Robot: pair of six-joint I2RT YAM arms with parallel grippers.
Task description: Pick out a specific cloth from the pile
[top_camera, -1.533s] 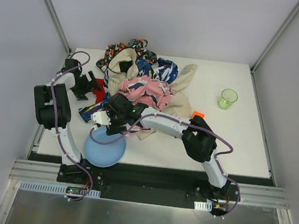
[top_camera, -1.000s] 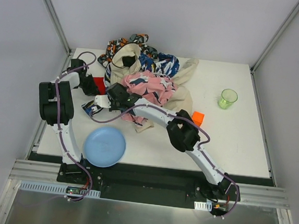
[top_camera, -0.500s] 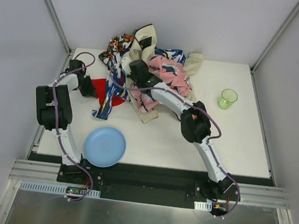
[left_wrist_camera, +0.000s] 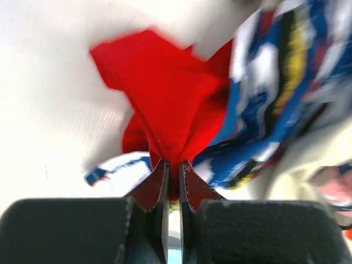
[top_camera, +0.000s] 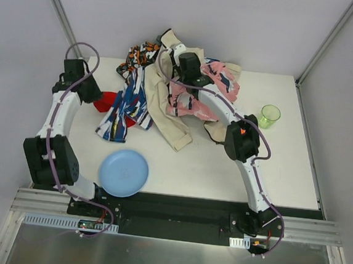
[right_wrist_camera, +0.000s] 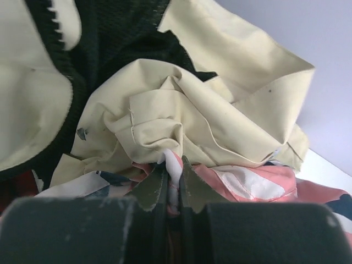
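The left gripper (left_wrist_camera: pixel 172 184) pinches the red cloth (left_wrist_camera: pixel 165 93) by its tip, which the blue-and-white fabric (left_wrist_camera: pixel 275 99) overlying it ahead could drag free.

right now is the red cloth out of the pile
partly out: left end effector pinches the red cloth, but the blue-and-white cloth overlaps one side
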